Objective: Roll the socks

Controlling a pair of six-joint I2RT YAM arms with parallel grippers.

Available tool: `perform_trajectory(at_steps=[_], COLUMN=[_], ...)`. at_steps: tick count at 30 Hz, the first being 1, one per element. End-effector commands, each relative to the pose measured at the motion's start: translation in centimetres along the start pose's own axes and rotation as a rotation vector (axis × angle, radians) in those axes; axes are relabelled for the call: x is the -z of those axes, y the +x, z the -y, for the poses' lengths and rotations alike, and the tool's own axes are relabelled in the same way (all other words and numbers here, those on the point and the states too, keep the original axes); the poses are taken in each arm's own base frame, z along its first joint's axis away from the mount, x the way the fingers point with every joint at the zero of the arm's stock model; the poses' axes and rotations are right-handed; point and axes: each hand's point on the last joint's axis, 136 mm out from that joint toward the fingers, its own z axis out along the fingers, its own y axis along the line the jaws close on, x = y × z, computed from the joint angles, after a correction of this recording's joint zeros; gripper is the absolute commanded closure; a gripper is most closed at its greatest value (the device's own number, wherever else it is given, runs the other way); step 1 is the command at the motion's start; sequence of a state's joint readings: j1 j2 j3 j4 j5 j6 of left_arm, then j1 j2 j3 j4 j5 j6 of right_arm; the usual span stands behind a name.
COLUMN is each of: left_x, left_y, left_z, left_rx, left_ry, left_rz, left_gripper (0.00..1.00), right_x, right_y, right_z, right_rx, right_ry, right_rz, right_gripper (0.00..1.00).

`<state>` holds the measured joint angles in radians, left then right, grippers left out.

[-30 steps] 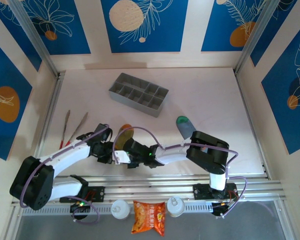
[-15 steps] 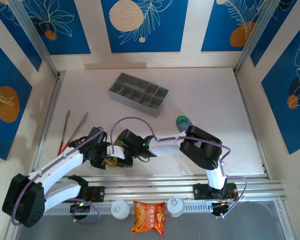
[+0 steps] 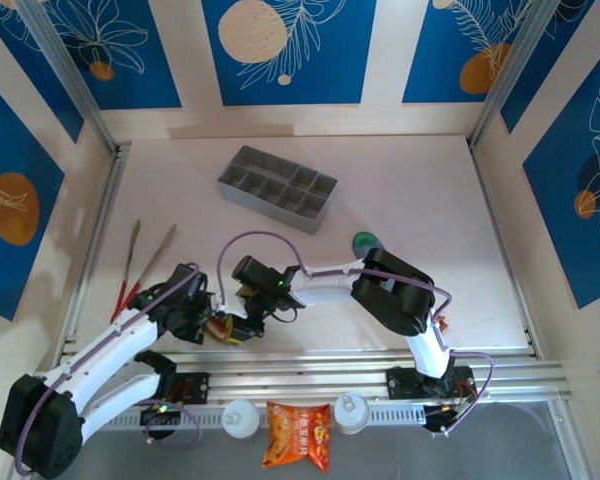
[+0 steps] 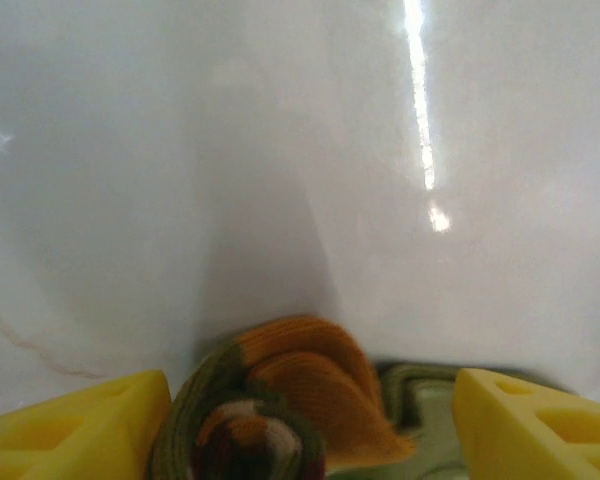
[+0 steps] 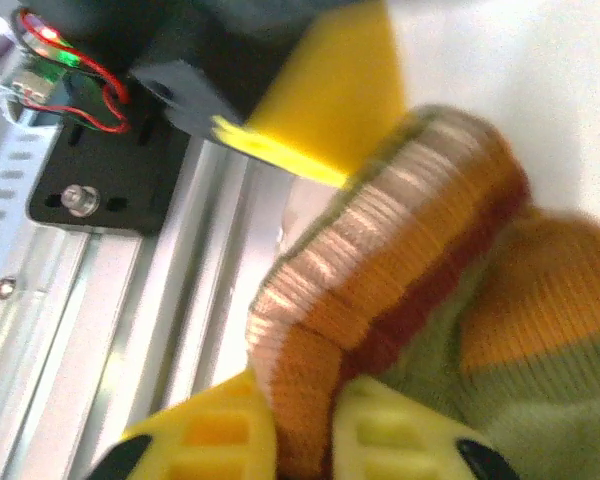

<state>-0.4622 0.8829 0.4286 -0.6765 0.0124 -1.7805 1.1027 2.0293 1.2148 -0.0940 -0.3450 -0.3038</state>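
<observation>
From above: the olive sock (image 3: pixel 226 328) lies bunched in a small roll on the white table (image 3: pixel 400 180), just beyond the rail (image 3: pixel 310 365). Both arms meet over it. The left gripper (image 3: pixel 218 322) reaches in from the left and the right gripper (image 3: pixel 242 318) comes in from the right. The grey sock (image 3: pixel 364 242) lies farther from the rail, with its green toe clear of the right arm and the rest hidden beneath it. A grey tray (image 3: pixel 278 187) sits farthest from the rail, tongs (image 3: pixel 145 258) lie beyond its left end, and an orange packet (image 3: pixel 297 435) rests on the near side of the rail.

Left wrist: the left gripper (image 4: pixel 310 425) has its yellow fingers (image 4: pixel 80 425) spread wide and clamps nothing. The olive sock (image 4: pixel 300 385) sits between them, close against the left finger and reaching behind the right. It is a tight curl of olive knit with an orange toe on top and a cream-and-brown stripe at its core.

Right wrist: the right gripper (image 5: pixel 305 430) has its fingers (image 5: pixel 215 440) drawn nearly together, pinching a fold of the olive sock (image 5: pixel 400 260). The roll shows ribbed bands of orange, cream and dark red over olive green. One finger (image 5: pixel 330 100) of the left gripper points at it from above, and the rail (image 5: pixel 130 330) runs just beside it.
</observation>
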Motion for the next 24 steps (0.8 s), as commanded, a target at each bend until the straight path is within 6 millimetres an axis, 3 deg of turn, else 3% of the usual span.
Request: perform_trajectory(at_steps=[1,13,24], left_x=[1.5,2.2,1.2], left_y=[3.2,4.5,4.0], left_z=[-1.3,-1.0,2.4], left_rx=[0.011,0.095,0.191], left_ry=[-0.067,-0.036,0.086], left_rz=[-0.166,-0.226,-0.212], left_gripper=[0.27,0.23,0.19], right_x=[0.6,3.0,5.9], right_y=[14.3,12.8,11.2], right_z=[3.7,7.1,11.2], right_rx=[-0.423,-0.319,-0.017], right_ry=[0.239,0.474,0.706], right_rz=[-0.420,-0.365,-0.339], right_gripper=[1.00,1.00,1.00])
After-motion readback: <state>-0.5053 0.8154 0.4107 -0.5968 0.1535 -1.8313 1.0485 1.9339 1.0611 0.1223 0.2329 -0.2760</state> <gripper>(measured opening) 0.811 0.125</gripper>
